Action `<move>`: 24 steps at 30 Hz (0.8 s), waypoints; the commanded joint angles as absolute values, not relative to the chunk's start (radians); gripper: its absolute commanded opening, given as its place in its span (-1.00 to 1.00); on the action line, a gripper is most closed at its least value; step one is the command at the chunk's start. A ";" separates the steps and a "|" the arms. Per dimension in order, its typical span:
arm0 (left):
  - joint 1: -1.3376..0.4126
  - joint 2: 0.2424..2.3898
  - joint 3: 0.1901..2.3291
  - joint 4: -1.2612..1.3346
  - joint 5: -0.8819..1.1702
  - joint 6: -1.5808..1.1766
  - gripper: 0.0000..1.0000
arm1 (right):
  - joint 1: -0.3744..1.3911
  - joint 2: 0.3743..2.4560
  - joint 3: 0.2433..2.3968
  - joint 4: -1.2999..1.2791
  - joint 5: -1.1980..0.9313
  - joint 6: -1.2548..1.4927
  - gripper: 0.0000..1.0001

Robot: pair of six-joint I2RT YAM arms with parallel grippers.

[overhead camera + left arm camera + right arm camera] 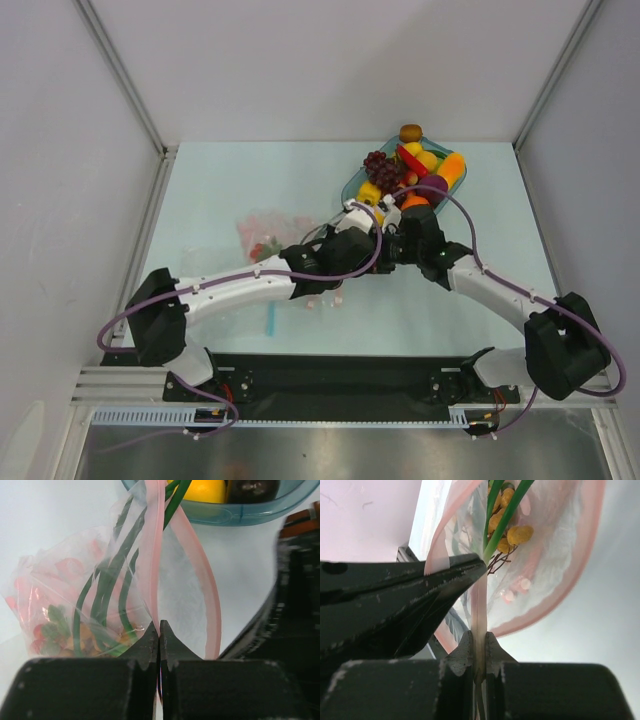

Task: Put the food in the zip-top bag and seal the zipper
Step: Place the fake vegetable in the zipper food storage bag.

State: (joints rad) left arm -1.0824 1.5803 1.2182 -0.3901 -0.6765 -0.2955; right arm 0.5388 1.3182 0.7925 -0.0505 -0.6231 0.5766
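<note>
The clear zip-top bag [266, 232] lies left of the grippers, with its mouth lifted. My left gripper [159, 630] is shut on one side of the pink zipper [156, 555]. My right gripper [479, 641] is shut on the pink zipper strip [479, 605] too. In the top view both grippers [372, 222] [396, 224] meet beside the teal tray [352, 184]. A green stalk [125, 555] sticks out through the bag's mouth. A tan grape bunch [512, 532] and red and green pieces [55, 622] are inside the bag. More food [420, 165] is piled in the tray.
The tray's rim [240, 512] with a lemon [205, 490] and a dark piece [252, 487] is just beyond the bag's mouth. A short light-blue strip [269, 318] lies on the table near the left arm. Frame posts and walls enclose the table.
</note>
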 commanded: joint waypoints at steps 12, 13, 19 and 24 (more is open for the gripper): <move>-1.129 1.526 1.230 -0.311 -0.634 -0.273 -0.99 | 0.569 1.430 0.831 0.037 -0.644 0.641 -1.00; -1.129 1.519 1.226 -0.305 -0.629 -0.276 -1.00 | 0.575 1.443 0.831 0.049 -0.641 0.646 -1.00; -1.127 1.454 1.186 -0.272 -0.617 -0.304 -0.99 | 0.627 1.508 0.813 0.155 -0.604 0.673 -1.00; -1.127 1.414 1.166 -0.267 -0.592 -0.328 -0.99 | 0.626 1.528 0.767 0.311 -0.623 0.725 -1.00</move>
